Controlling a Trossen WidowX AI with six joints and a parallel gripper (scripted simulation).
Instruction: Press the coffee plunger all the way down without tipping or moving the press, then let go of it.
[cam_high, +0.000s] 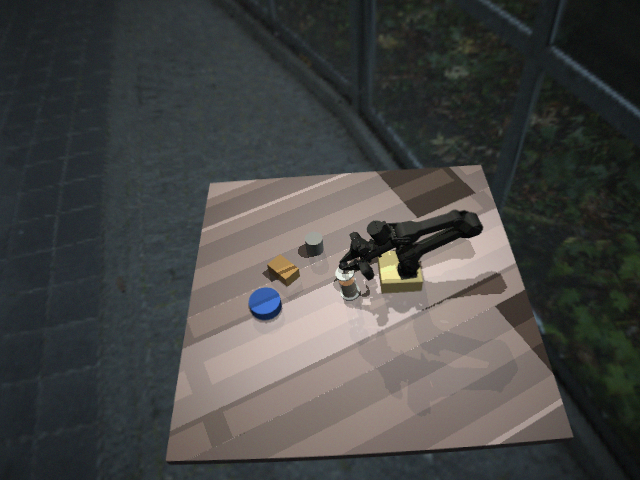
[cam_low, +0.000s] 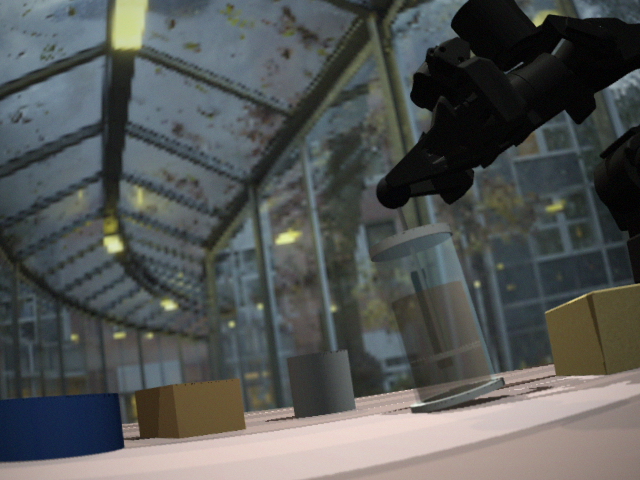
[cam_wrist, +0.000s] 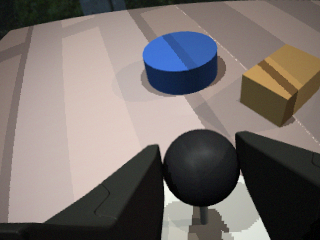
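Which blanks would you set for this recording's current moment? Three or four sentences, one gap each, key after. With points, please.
The hand (cam_high: 343, 266) (cam_low: 393, 193) (cam_wrist: 198, 150) grips the plunger's round ____.
Below it, a thin ____ runs down through the lid (cam_low: 413, 241) of the press (cam_high: 349, 289) (cam_low: 444, 330).
The flat disc (cam_high: 265, 303) (cam_low: 59, 427) (cam_wrist: 180, 62) is coloured ____.
The grey object (cam_high: 313, 244) (cam_low: 321, 383) is shaped like a ____.

Missing words: knob; rod; blue; cylinder.
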